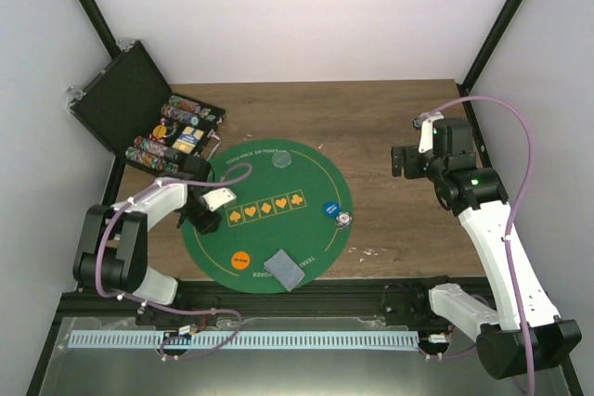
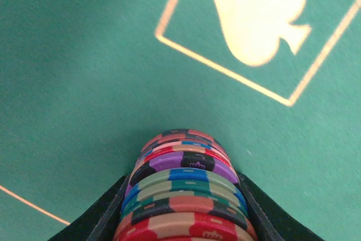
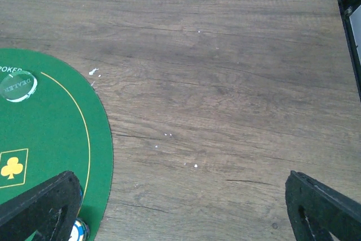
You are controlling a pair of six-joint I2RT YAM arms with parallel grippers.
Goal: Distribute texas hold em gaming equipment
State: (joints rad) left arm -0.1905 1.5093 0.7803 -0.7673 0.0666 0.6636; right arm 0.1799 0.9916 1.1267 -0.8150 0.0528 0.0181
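Observation:
My left gripper (image 1: 206, 220) is at the left side of the round green poker mat (image 1: 306, 248). In the left wrist view it (image 2: 185, 214) is shut on a stack of multicoloured chips (image 2: 180, 167), held just over the felt near a spade mark. On the mat lie a clear dealer disc (image 1: 281, 160), a blue disc (image 1: 329, 210), a white-rimmed chip (image 1: 343, 220), an orange disc (image 1: 240, 260) and a grey-blue deck of cards (image 1: 283, 269). My right gripper (image 1: 399, 161) is open and empty above bare wood right of the mat. In the right wrist view it (image 3: 180, 211) shows the dealer disc (image 3: 18, 85) at far left.
An open black case (image 1: 121, 99) with rows of chips (image 1: 181, 132) stands at the back left, touching the mat's edge. The wooden table (image 3: 225, 83) stretches right of the mat. Black frame posts run along both sides.

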